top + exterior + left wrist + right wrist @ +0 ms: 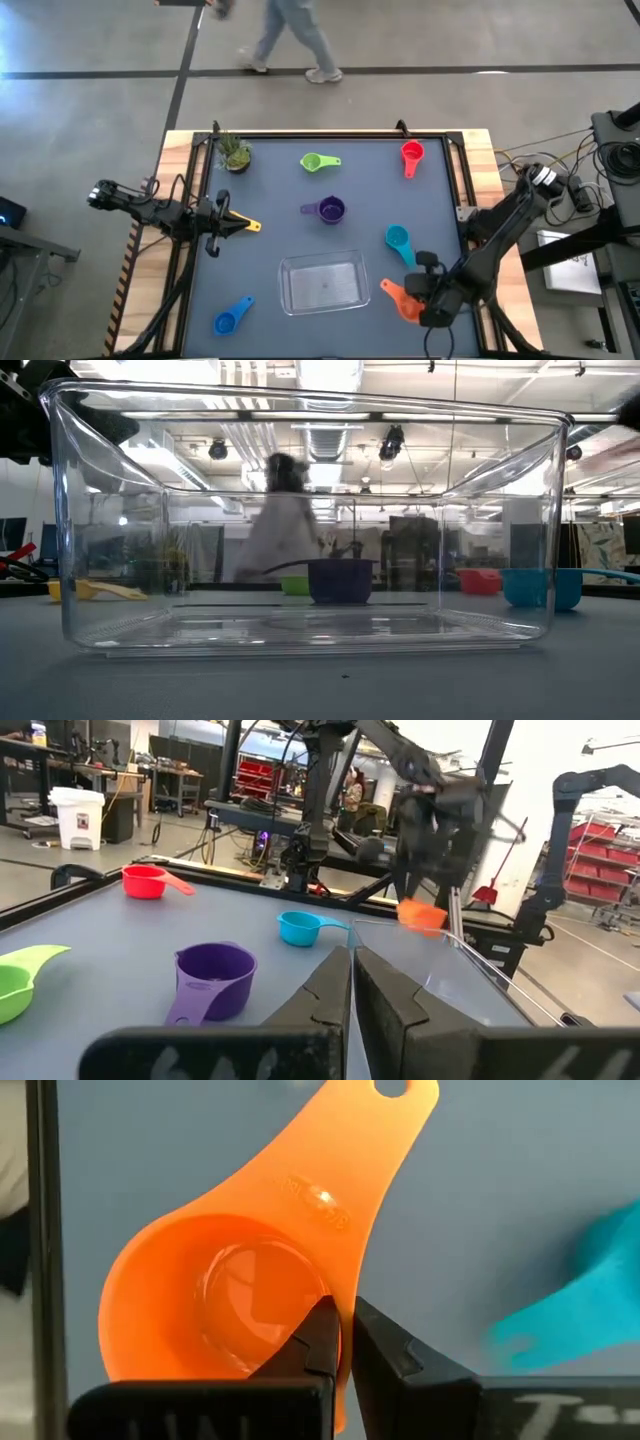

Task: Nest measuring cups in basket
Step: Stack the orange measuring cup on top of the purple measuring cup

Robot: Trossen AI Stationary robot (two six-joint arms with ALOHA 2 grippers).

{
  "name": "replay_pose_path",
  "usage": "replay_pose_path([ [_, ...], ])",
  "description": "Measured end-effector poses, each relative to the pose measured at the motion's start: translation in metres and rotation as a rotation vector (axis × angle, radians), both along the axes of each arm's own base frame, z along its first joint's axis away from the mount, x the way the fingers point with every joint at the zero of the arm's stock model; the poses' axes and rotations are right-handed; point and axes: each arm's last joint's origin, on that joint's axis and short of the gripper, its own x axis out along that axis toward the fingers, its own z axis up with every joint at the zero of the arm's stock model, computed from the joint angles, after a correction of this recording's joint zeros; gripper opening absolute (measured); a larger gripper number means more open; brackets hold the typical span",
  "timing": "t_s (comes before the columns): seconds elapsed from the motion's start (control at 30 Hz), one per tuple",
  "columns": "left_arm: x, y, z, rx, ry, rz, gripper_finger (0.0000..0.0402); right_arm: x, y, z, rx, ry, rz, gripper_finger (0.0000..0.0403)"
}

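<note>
Embossed lettering runs along the handle of the orange cup (250, 1290) in the right wrist view, too faint to read; other letters can be made out on the gripper. That close view alone shows the right gripper (345, 1342) pinched onto the cup's rim, one finger inside the bowl and one outside, the jaws all but touching. From above, the right gripper (437, 298) and orange cup (401, 301) sit just beside the right end of the basket (322, 282), outside its wall.

The table-height view looks straight through the basket (300, 635), which holds no cup. Behind its clear walls stand the purple cup (340, 581), the red cup (479, 581), the teal cup (543, 588) and the yellow cup (95, 590).

Overhead, the green cup (317, 162) lies far beyond the basket, the blue cup (232, 316) off its near left corner. The left gripper (232, 226), jaws closed and empty, waits left of the basket, clear of the yellow cup's handle. A person (290, 38) walks past beyond the table.
</note>
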Motion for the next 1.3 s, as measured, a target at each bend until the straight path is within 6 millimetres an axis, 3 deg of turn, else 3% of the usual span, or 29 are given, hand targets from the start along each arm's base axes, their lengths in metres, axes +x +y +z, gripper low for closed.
replay_pose_path([
  [0.33,0.000,0.000,0.000,0.000,0.000,0.001,0.0000,0.038,-0.053,0.092,-0.285,-0.350,0.063,0.0009],
  [0.53,0.000,0.000,0.000,0.000,0.000,0.001,0.0000,0.070,-0.102,0.114,-0.402,-0.364,0.063,0.0009],
  [0.83,0.000,0.000,0.000,0.000,0.000,0.000,0.0000,0.111,-0.185,0.110,-0.282,-0.391,0.155,0.0009],
  [1.07,0.000,0.000,0.000,0.000,0.000,0.000,0.0000,0.135,-0.243,0.088,-0.274,-0.402,0.232,0.0009],
  [1.3,0.000,0.000,0.000,0.000,0.000,0.000,0.0000,0.148,-0.295,0.054,-0.215,-0.357,0.235,0.0009],
])
